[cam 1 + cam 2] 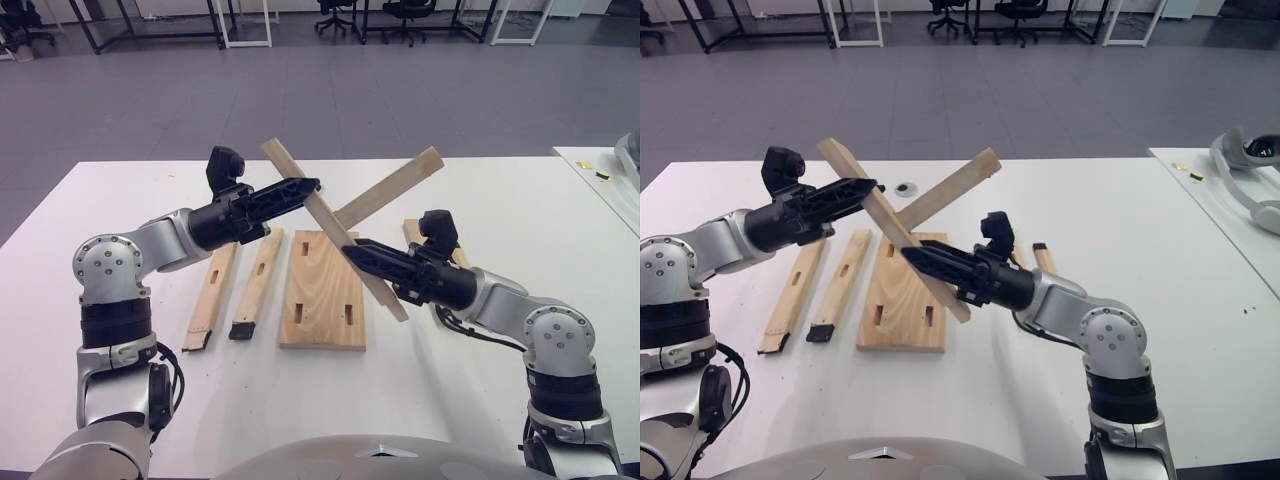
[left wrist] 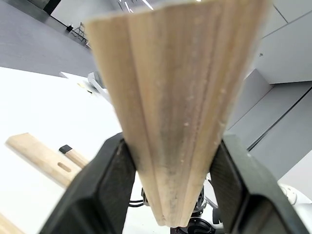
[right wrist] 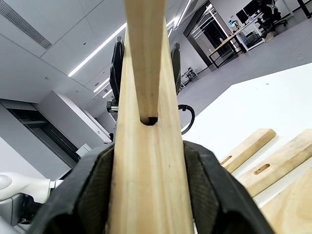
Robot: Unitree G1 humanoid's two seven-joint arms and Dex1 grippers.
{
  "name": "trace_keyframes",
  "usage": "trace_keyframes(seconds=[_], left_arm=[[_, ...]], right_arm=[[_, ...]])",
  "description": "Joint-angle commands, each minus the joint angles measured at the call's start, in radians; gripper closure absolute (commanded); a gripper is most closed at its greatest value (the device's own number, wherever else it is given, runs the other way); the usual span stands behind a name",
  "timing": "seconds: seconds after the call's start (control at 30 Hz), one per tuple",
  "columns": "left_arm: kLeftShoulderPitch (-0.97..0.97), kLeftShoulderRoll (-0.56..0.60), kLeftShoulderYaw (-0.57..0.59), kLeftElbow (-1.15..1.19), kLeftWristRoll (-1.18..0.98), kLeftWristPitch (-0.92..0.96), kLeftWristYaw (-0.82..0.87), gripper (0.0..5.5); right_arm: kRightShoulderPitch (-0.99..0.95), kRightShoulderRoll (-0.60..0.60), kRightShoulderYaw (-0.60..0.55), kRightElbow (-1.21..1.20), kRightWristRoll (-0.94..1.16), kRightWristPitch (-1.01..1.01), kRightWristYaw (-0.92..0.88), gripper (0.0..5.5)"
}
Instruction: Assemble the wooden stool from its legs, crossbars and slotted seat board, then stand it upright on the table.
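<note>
Left gripper (image 1: 305, 186) clamps the far part of a crossbar; our right gripper (image 1: 352, 247) clamps the same leg nearer. A second crossbar meets it in the air, so we judge we are seating this joint. Next we must press it square. The seat board (image 1: 320, 300) lies just beneath, with loose pieces (image 1: 212, 295) on its left.

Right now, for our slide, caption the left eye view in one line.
Left gripper and right gripper hold joined wooden pieces above the slotted seat board.
</note>
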Motion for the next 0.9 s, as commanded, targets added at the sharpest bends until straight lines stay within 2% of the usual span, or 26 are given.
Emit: trace_keyframes(seconds=[0.03,0.07,0.17,0.23,0.37,0.53,0.6,0.73,0.9], left_arm=[[-0.004,0.024,0.048,0.015,0.019,-0.052,-0.005,3.42],[-0.014,0.02,0.062,0.033,0.037,-0.076,0.004,3.42],[-0.057,0.008,0.11,0.11,0.126,-0.192,0.032,3.42],[-0.074,0.034,0.131,0.147,0.167,-0.237,-0.008,3.43],[-0.005,0.172,0.061,0.101,0.3,-0.23,-0.237,3.44],[0.034,0.264,-0.013,0.064,0.48,-0.328,-0.425,3.44],[0.044,0.268,-0.032,0.046,0.531,-0.369,-0.467,3.44],[0.089,0.224,0.011,0.024,0.607,-0.571,-0.568,3.44],[0.174,0.27,-0.027,0.017,0.708,-0.79,-0.875,3.44]], right_arm=[[-0.001,-0.003,-0.004,0.045,-0.062,-0.018,-0.066,3.42],[-0.001,0.001,-0.005,0.048,-0.062,-0.02,-0.066,3.04],[-0.002,0.003,-0.001,0.047,-0.073,-0.026,-0.058,2.41],[-0.001,0.001,0.004,0.04,-0.097,-0.031,-0.048,2.09],[0.012,-0.003,0.0,0.036,-0.13,-0.04,-0.031,2.04],[0.028,-0.006,-0.013,0.042,-0.168,-0.055,-0.017,2.04],[0.029,-0.011,-0.021,0.05,-0.178,-0.055,-0.009,2.04],[0.04,-0.032,-0.045,0.081,-0.203,-0.061,0.012,2.04],[0.004,-0.095,-0.136,0.166,-0.254,-0.097,0.052,2.04]])
